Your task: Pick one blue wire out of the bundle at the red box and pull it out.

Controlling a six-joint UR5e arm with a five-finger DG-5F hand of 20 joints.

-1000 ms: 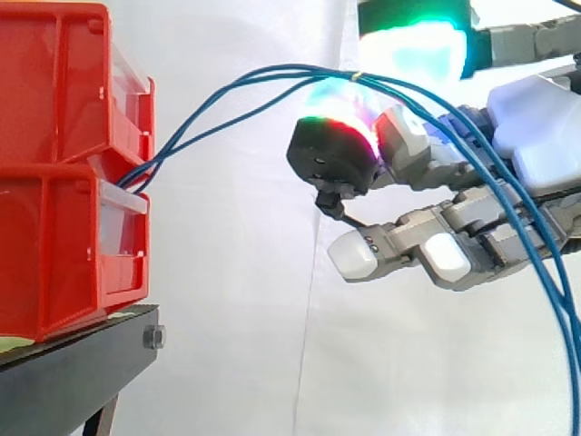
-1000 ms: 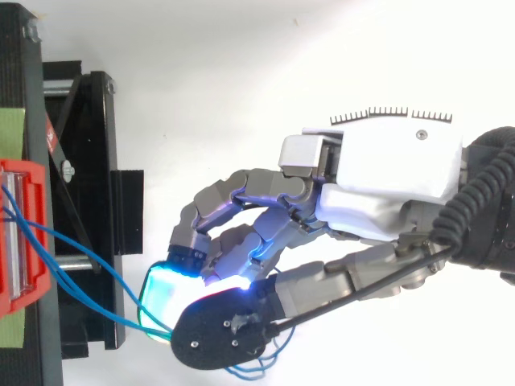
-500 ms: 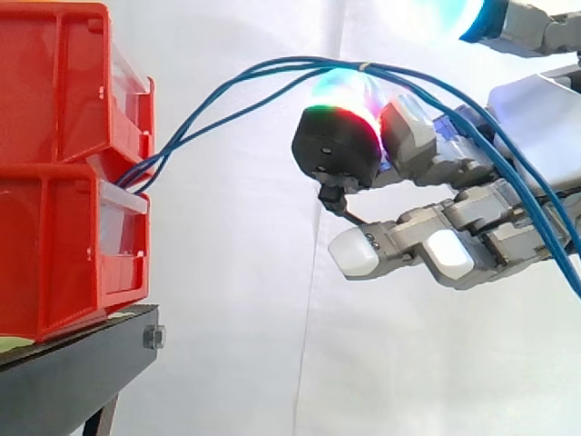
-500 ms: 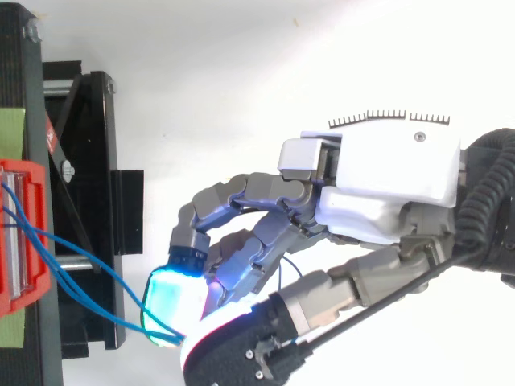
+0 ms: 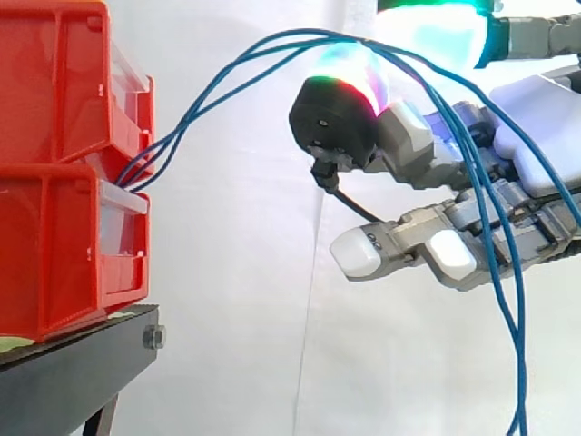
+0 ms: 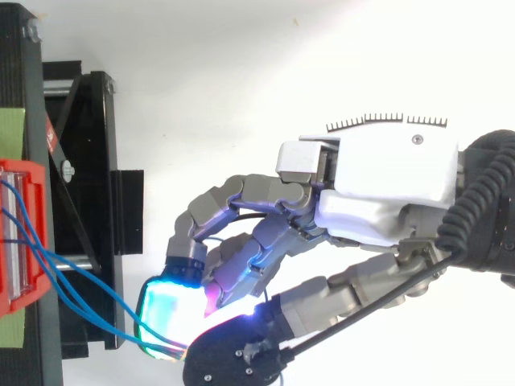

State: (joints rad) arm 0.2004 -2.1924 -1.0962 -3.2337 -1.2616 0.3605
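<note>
Red bins [image 5: 64,136] stacked, blue wires [image 5: 172,132] emerging between them — hand [image 6: 386,185] pinching them

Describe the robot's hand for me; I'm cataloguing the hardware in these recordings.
The hand has a smooth white shell with a comb-like row of black ticks along one edge. Its fingers are jointed grey metal, ending in thick pads glowing cyan-green, white and red.

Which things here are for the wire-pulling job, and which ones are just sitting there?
For the job:
- blue wires
- hand, pinching the wires between its glowing pads
- red boxes, where the wires come out

Just there:
- black stand under the boxes
- white curtain behind everything
</note>
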